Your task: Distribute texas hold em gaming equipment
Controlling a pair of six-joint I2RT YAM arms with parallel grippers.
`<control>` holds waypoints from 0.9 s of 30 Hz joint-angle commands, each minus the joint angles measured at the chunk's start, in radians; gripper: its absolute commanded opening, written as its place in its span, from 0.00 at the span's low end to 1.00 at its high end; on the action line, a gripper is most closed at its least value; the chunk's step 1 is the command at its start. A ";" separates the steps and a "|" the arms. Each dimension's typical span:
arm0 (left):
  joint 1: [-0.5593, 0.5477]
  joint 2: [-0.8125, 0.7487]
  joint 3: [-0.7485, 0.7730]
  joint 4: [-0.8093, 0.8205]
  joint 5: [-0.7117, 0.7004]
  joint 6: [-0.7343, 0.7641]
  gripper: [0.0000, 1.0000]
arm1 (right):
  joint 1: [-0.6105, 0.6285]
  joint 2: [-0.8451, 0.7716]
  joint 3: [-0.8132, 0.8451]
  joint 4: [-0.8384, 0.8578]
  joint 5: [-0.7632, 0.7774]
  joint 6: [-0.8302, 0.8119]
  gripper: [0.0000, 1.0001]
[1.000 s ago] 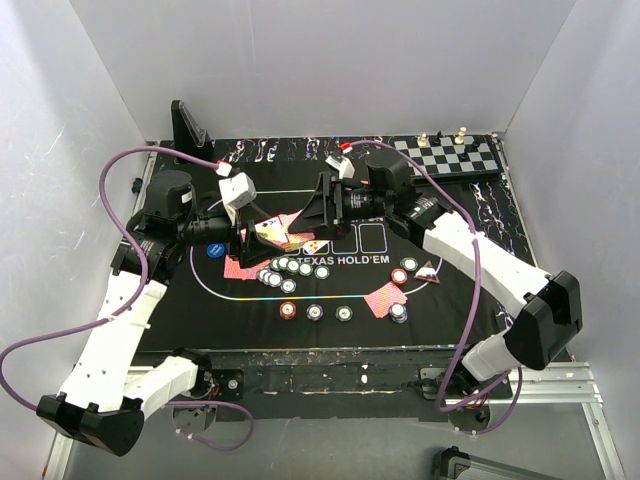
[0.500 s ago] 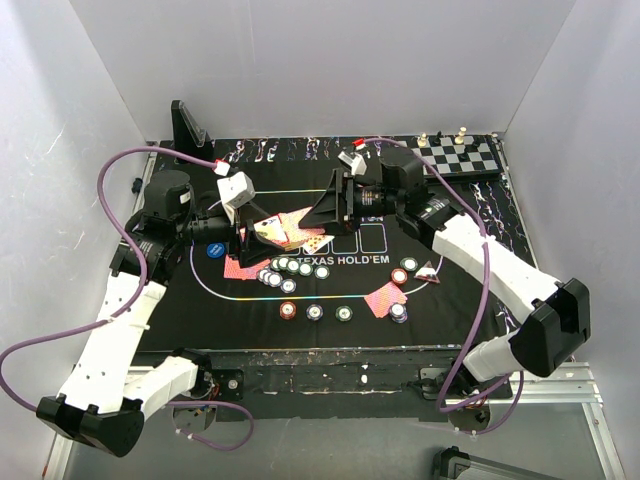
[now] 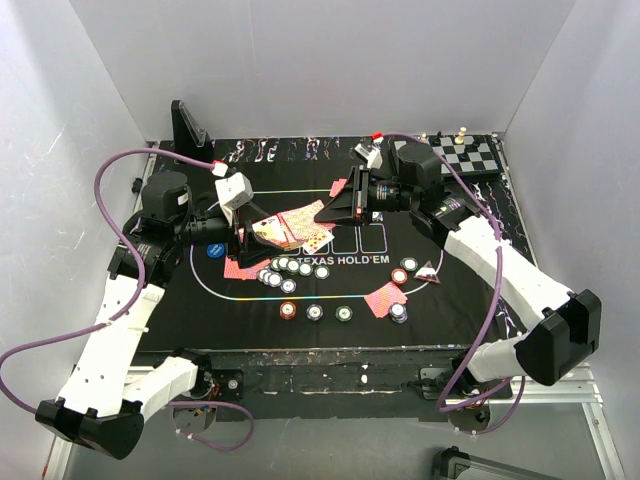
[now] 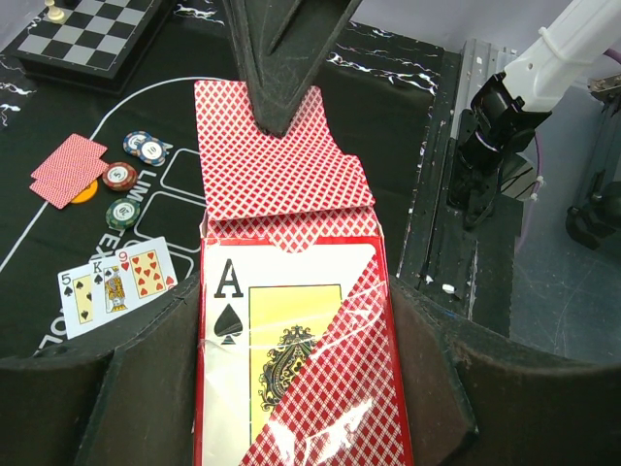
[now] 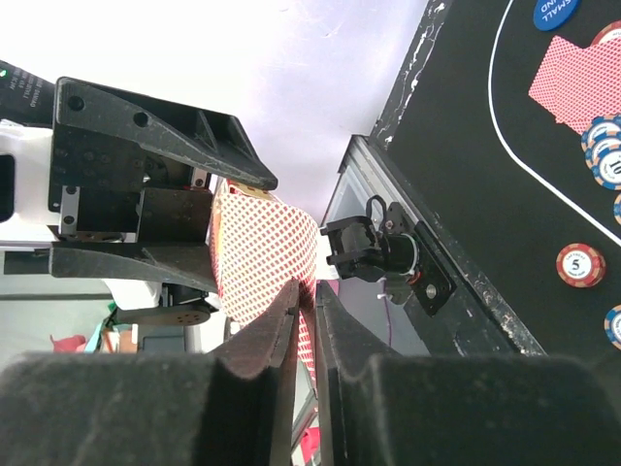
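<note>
My left gripper (image 4: 296, 393) is shut on the card box (image 4: 291, 359), which shows an ace of spades and a red diamond pattern; in the top view the box (image 3: 270, 232) hangs over the mat's left-centre. Red-backed cards (image 4: 277, 155) stick out of the box's open end. My right gripper (image 5: 304, 291) is shut on their far edge (image 5: 257, 252), fingertips pinching the red pattern. In the top view the right gripper (image 3: 338, 208) meets the cards (image 3: 305, 217) above the mat. Three face-up cards (image 4: 114, 288) lie on the felt. Poker chips (image 3: 295, 267) sit in a cluster.
Three chips (image 3: 315, 312) line the near arc, with more chips (image 3: 404, 270) and face-down cards (image 3: 382, 298) to the right, and face-down cards (image 3: 240, 268) to the left. A blue button disc (image 3: 214, 250) lies at left. The chessboard (image 3: 455, 155) sits back right, a black stand (image 3: 188, 125) back left.
My right gripper has closed on the cards and drawn back to the right, sliding them further out of the box. The left gripper holds the box still.
</note>
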 commanded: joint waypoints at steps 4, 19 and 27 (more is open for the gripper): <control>0.000 -0.033 0.006 0.049 0.030 -0.003 0.00 | -0.042 -0.073 -0.010 0.028 -0.043 0.025 0.10; 0.000 -0.041 -0.004 0.049 0.027 -0.006 0.00 | -0.158 -0.133 0.010 0.108 -0.126 0.108 0.10; 0.000 -0.035 0.008 0.049 0.024 -0.008 0.00 | -0.289 -0.130 0.034 0.105 -0.174 0.115 0.02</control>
